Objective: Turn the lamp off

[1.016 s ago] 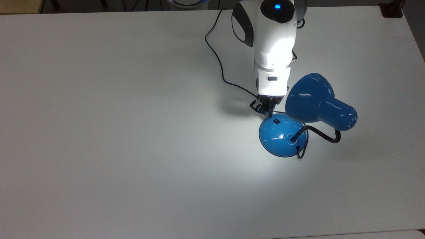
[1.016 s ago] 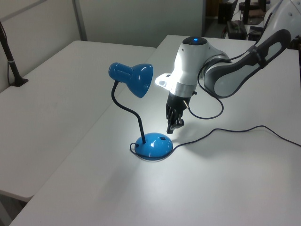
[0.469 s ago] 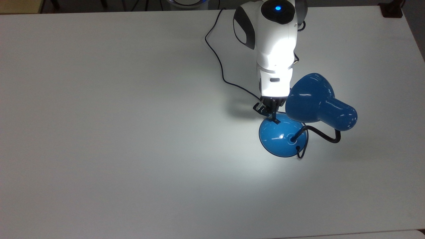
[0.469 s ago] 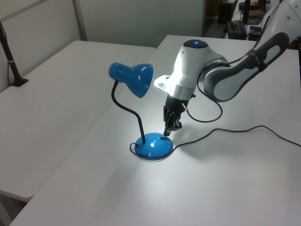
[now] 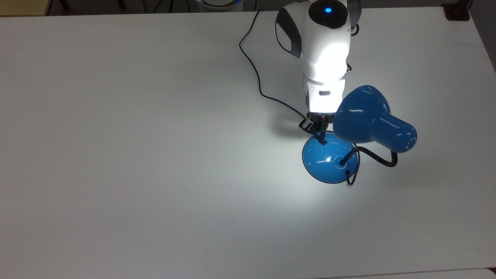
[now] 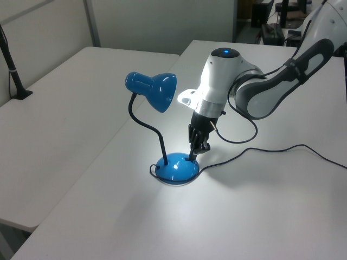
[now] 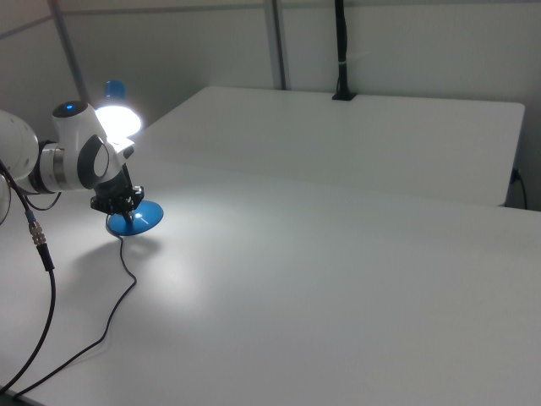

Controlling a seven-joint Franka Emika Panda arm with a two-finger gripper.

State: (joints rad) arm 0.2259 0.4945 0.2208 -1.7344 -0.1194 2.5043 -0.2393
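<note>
Since a moment ago, my gripper has come down and slid toward the blue base of the lamp, and now its tip sits right at the small black switch. I cannot tell if it is touching the switch or just above it. My fingers are closed, and I see nothing held in them.

The lamp stands on the white tabletop, nearer the top view's right edge than its left, and about midway between the near edge and the far edge where my arm comes from. It is on, and a bright patch of light falls on the tabletop around the base. The shade hangs up high on the bent black neck, off to one side of my gripper and close to it. The thin black cord runs from the base back toward the far edge.

What matters most now is that the switch lies straight under my tip, on the side of the base that faces my arm. I think I only need a small push down to click it. If I slide sideways I might slip off the round base or bump the shade
</note>
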